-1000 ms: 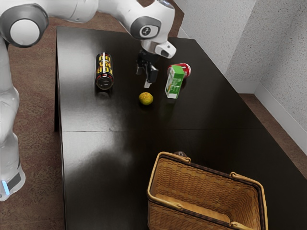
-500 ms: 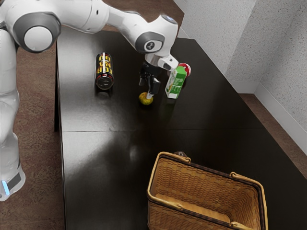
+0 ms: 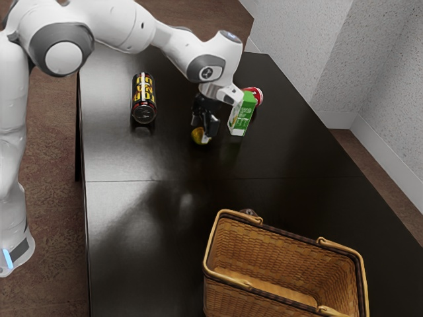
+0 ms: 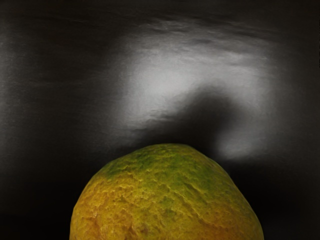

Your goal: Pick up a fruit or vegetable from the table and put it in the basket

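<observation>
Gripper point(image 3: 202, 137) at orange point(image 4: 167, 200), cannot tell whether closed; off-centre squeeze could roll it free, sideways drift could knock nearby carton point(image 3: 242, 115).

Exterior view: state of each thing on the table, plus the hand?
fruit: whole, at the hand, outside the basket
hand: lowered at the fruit; open or shut, cannot tell
basket: upright, open-topped
green carton: upright
black can: lying on its side
red can: partly hidden behind the green carton; upright or lying, cannot tell
</observation>
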